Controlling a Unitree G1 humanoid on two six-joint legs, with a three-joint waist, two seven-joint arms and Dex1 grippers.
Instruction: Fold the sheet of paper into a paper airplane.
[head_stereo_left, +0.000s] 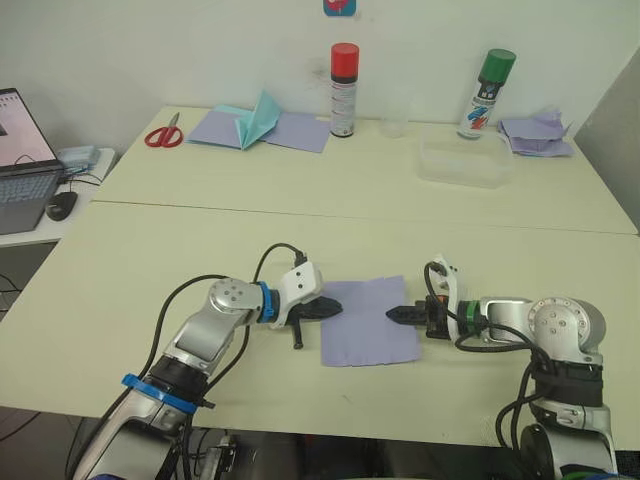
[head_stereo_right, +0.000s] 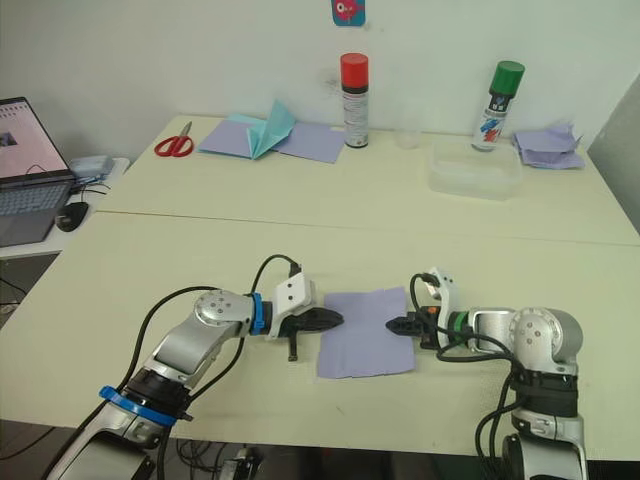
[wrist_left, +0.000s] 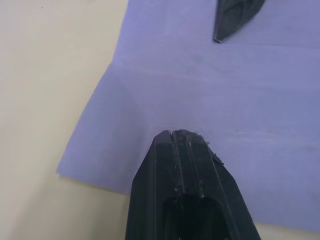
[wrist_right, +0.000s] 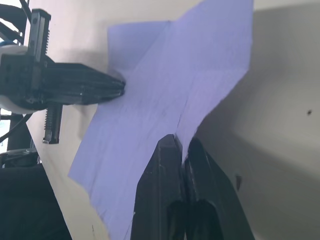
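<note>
Lying flat near the table's (head_stereo_left: 150, 240) front edge, the sheet of paper (head_stereo_left: 368, 322) has bare tabletop all around. The left gripper (head_stereo_left: 335, 308), fingers pressed together, rests on its left edge. The right gripper (head_stereo_left: 393, 315) appears to pinch the right edge.

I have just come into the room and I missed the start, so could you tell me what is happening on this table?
A two-armed robot is working on a pale lavender sheet of paper that lies near the front edge of the table. The left gripper and the right gripper both have their fingers shut, and their tips are on opposite side edges of the sheet. The sheet is creased but mostly flat, so no airplane shape exists yet. A teal folded paper lies at the back.
</note>
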